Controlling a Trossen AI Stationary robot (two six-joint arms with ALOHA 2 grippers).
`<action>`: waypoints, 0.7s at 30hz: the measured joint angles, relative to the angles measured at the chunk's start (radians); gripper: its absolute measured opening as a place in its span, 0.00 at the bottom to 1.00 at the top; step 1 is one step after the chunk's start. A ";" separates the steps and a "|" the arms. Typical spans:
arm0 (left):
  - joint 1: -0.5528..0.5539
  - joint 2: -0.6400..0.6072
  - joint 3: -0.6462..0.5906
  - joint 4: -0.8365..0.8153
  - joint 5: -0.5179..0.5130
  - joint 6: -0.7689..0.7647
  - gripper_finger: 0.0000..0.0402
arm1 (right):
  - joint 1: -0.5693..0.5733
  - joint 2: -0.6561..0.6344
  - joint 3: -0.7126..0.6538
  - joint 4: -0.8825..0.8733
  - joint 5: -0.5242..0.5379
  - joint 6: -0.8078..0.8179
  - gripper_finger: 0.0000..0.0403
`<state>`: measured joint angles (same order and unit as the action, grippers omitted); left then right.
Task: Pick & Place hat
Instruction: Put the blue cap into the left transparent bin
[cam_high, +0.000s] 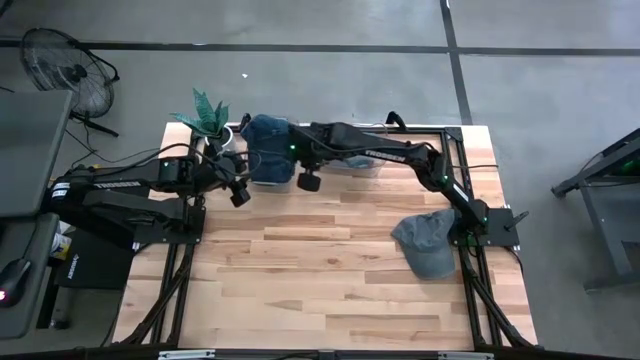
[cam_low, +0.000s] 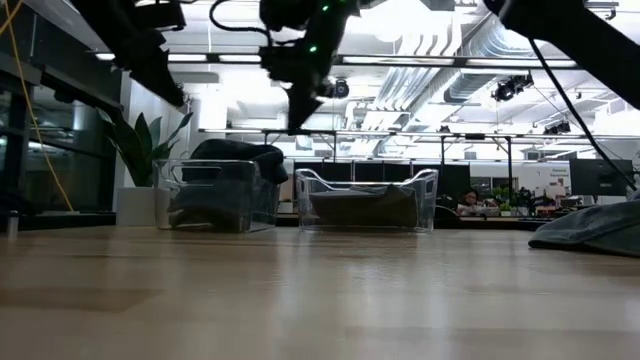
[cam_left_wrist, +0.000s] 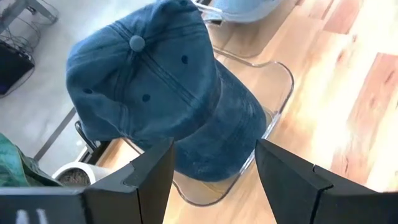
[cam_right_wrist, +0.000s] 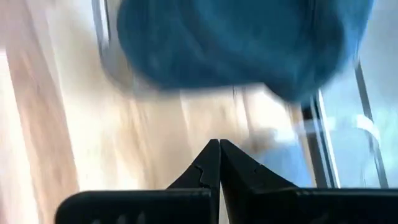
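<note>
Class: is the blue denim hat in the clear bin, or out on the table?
In. The blue hat sits atop the clear bin, bulging above its rim.

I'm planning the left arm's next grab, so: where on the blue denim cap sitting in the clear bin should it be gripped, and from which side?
Probably the raised crown of the blue denim cap, taken from above. It mounds higher than the clear bin, with the top button up, so the soft panels beside the button offer a fold to pinch. The bin walls block a side approach. The left gripper hangs open just over it; the right gripper is shut nearby.
</note>
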<state>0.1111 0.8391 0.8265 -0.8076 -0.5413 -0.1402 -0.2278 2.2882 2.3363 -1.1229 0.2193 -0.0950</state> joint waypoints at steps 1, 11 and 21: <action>0.000 0.000 0.000 -0.007 0.004 -0.003 0.54 | 0.003 -0.006 0.000 -0.046 0.011 0.013 0.00; 0.000 0.000 0.000 -0.027 0.007 -0.022 0.54 | 0.016 -0.009 -0.117 0.053 0.141 0.005 0.00; 0.000 0.000 0.000 -0.025 0.037 -0.022 0.54 | -0.071 -0.007 -0.193 0.266 0.206 0.046 0.00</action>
<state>0.1110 0.8391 0.8268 -0.8330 -0.5045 -0.1623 -0.2988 2.2814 2.1433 -0.8570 0.4255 -0.0494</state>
